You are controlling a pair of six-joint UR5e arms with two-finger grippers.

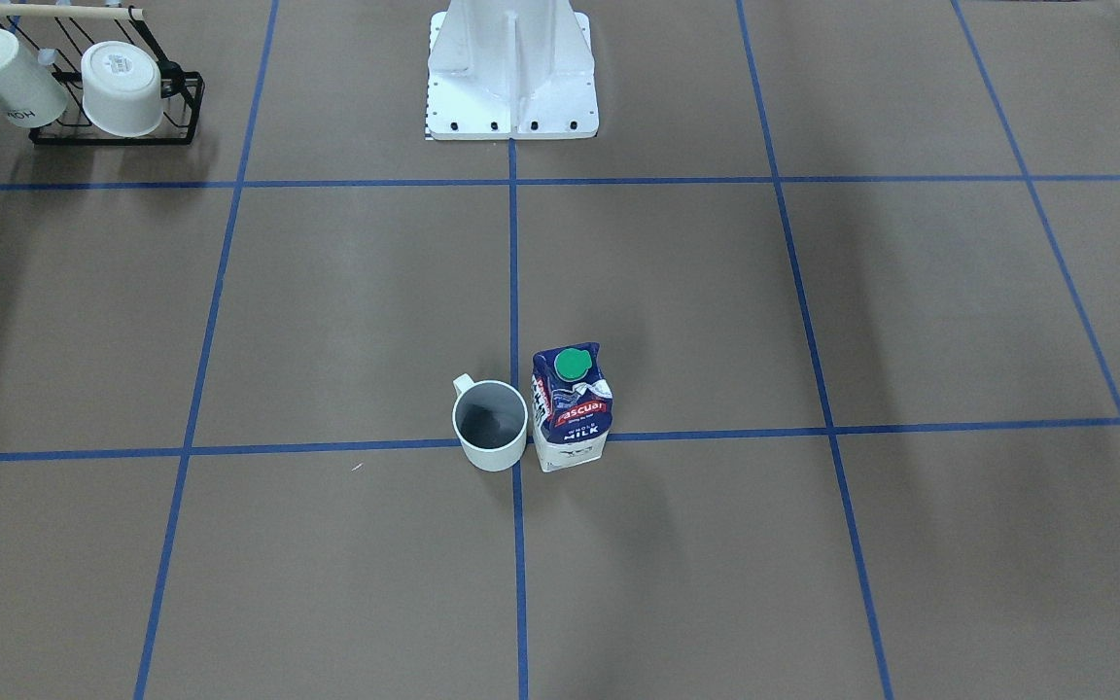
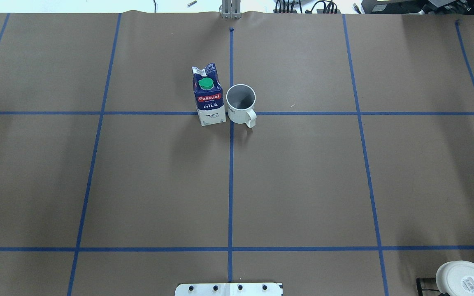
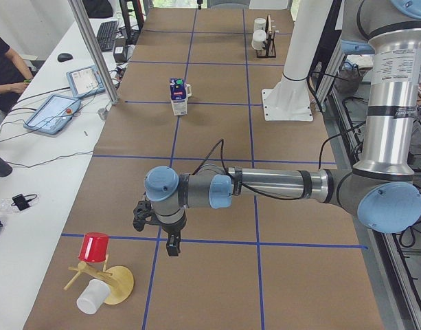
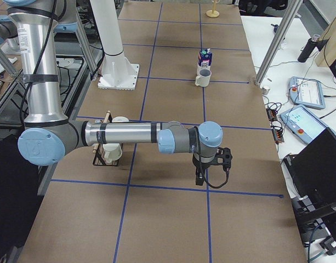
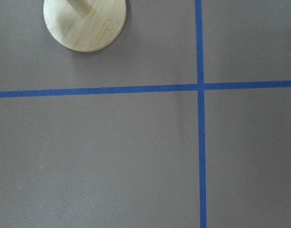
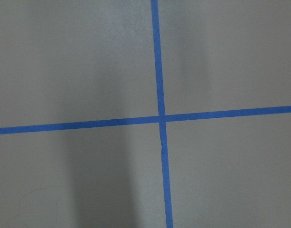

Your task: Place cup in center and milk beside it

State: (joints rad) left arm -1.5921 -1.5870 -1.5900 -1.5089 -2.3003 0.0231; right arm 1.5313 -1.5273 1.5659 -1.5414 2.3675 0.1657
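Note:
The white cup (image 2: 241, 102) stands upright on the middle crossing of the blue tape lines and covers it. Its handle points toward the robot. The milk carton (image 2: 209, 96), blue over white with a green cap, stands upright right beside it, nearly touching. Both also show in the front-facing view, the cup (image 1: 489, 425) left of the milk (image 1: 572, 406). My left gripper (image 3: 172, 246) hangs over bare paper far from them. My right gripper (image 4: 199, 178) does the same at the other end. Both grippers are open. Neither wrist view shows fingers.
A black rack (image 1: 113, 131) with two other white mugs stands near the robot's right side. A wooden stand (image 3: 100, 278) with a red cup and a white cup stands near the left gripper. The robot base (image 1: 511, 73) is at the back middle. Tablets (image 3: 55, 110) lie on the side table.

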